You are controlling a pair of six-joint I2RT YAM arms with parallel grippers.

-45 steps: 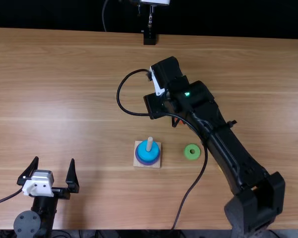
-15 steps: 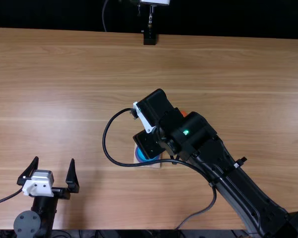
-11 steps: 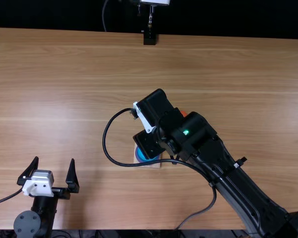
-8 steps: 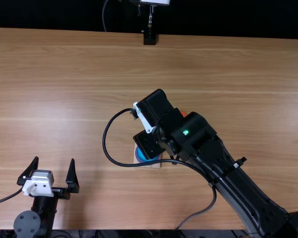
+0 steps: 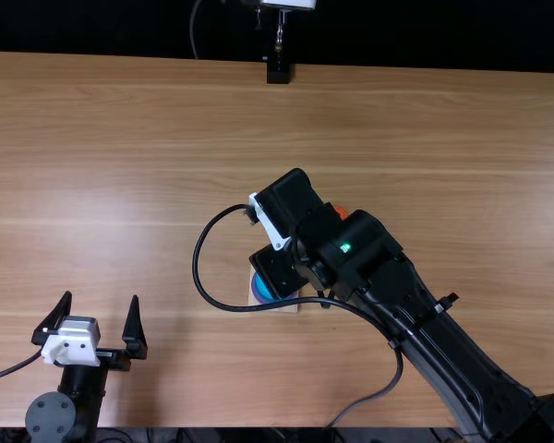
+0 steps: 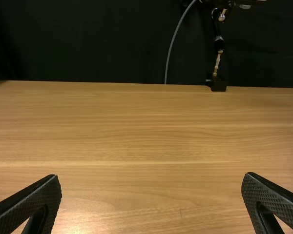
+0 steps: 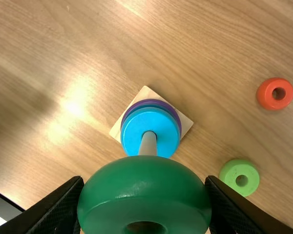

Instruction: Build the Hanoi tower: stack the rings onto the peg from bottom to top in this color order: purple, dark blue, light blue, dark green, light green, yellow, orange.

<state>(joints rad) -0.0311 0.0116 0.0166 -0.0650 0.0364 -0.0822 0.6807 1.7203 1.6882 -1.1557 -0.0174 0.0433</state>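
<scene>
My right gripper (image 5: 291,249) hangs over the peg's base (image 5: 287,308), partly covering the light blue ring (image 5: 261,287). In the right wrist view the right gripper (image 7: 144,181) is shut on the dark green ring (image 7: 141,170), which hides the peg's (image 7: 147,144) tip. Around the peg, the light blue ring (image 7: 136,127) lies above the purple ring (image 7: 175,116) on the square base (image 7: 185,126). The orange ring (image 7: 266,99) and light green ring (image 7: 227,172) lie loose. My left gripper (image 5: 101,299) stands open; its fingers are spread wide in the left wrist view (image 6: 151,178).
The right forearm (image 5: 425,318) stretches across the right side of the wooden table (image 5: 166,138). A black cable (image 5: 199,277) loops beside the right gripper, over the peg's base. At the far edge stands a black mount (image 5: 278,70).
Since three seconds ago the right gripper has come from farther back to the peg, and its arm now covers the light green ring. Over the last second it hardly shifts. The left arm is still.
</scene>
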